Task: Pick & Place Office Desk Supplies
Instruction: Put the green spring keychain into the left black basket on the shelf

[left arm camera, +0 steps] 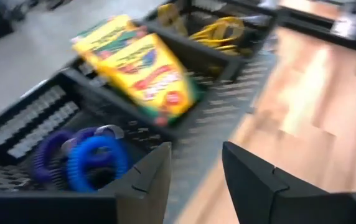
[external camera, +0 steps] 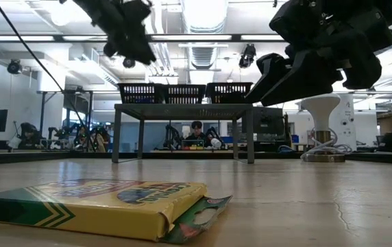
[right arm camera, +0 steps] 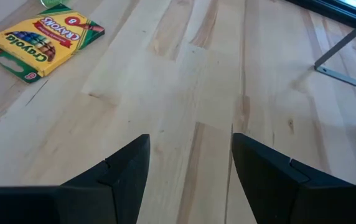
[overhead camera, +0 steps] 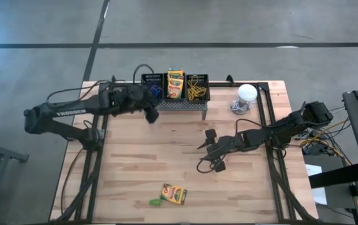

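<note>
Three black mesh bins (overhead camera: 175,80) stand in a row on a grey perforated stand (overhead camera: 180,106) at the table's far edge. The left bin holds a blue loop (left arm camera: 97,163) and a purple loop (left arm camera: 46,159). The middle bin holds upright crayon boxes (left arm camera: 142,67), and the right bin holds yellow loops (left arm camera: 223,30). My left gripper (left arm camera: 196,149) hovers open just in front of the left bin, holding nothing. My right gripper (right arm camera: 190,143) hangs open over the bare table middle (overhead camera: 208,151). Another crayon box (overhead camera: 174,194) lies flat near the front edge, a green loop (overhead camera: 156,202) beside it.
A white round-topped object (overhead camera: 246,94) with a coiled cable stands at the far right, beside the stand. Black frame rails (overhead camera: 263,125) run along the table's left and right sides. Bare wood lies between the stand and the crayon box (right arm camera: 44,38) near the front.
</note>
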`<state>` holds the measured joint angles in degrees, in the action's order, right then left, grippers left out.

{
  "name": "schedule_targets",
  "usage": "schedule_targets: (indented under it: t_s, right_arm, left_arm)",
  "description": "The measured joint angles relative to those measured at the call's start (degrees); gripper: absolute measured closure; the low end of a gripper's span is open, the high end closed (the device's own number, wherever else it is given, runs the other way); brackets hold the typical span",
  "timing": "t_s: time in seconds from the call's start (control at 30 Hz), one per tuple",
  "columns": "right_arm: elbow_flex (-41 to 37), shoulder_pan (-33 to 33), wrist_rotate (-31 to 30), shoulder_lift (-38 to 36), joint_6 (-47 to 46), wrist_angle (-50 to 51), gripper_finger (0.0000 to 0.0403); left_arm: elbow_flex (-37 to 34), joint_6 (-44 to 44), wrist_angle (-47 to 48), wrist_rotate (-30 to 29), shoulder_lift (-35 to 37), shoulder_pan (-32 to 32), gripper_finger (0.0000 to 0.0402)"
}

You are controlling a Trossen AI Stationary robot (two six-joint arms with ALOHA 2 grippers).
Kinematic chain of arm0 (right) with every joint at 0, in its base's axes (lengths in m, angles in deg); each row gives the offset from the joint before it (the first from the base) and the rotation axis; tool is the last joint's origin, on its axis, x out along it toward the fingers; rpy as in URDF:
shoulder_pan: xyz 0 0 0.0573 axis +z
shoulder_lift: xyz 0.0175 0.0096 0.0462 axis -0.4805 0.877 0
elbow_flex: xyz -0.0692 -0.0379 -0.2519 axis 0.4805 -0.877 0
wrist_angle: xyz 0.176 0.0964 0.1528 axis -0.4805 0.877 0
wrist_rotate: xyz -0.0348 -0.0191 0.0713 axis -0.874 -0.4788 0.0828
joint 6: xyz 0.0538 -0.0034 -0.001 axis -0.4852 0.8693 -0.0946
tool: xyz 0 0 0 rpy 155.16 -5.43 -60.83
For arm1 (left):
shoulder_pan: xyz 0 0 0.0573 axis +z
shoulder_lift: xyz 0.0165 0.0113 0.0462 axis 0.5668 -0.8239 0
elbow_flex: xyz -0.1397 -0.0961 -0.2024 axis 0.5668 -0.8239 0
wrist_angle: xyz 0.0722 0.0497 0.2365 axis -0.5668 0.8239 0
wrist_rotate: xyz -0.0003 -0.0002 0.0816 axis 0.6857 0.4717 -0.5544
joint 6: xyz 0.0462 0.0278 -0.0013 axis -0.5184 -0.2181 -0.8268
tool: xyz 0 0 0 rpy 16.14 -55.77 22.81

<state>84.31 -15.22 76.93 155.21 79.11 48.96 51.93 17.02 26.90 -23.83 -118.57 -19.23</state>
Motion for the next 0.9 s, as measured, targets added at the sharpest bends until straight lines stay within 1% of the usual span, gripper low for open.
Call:
schedule_targets:
  t_s: [0.13, 0.3, 0.43, 0.57, 0.7, 0.8, 0.9]
  right_arm:
    - [-0.23, -0.13, 0.03, 0.0, -0.16, -0.07, 0.0179]
    - [-0.54, -0.22, 0.02, 0.0, -0.17, -1.68, 0.0179]
    - [-0.94, -0.21, 0.07, 0.0, -0.2, -3.5, 0.0179]
    - [-1.7, -0.15, 1.07, 0.0, -2.45, -4.42, 0.0179]
    - [-3.35, -0.07, 7.05, 0.0, -5.41, -9.24, 0.0179]
    - [-5.01, 0.57, 7.67, 0.0, -8.85, -15.7, 0.0179]
    - [-6.57, 1.91, 7.62, 0.0, -10.76, -20.75, 0.0179]
  left_arm:
    - [0.02, 0.13, -0.5, -4.27, -0.4, -9.03, 0.0267]
    - [-1.61, 0.1, -2.74, -8.34, -1.48, -22.8, 0.0272]
    - [-5.68, -0.04, -8.74, -10.59, -2.6, -33.49, 0.0272]
    - [-11.24, -0.08, -18.13, -12.19, -4.08, -42.07, 0.0272]
    - [-17.38, -0.09, -31.25, -14.25, -6.37, -46.99, 0.0272]
    - [-21.52, -0.08, -41.49, -14.27, -8.67, -48.56, 0.0272]
    - [-24.14, -0.1, -48.55, -14.27, -11.28, -48.69, 0.0272]
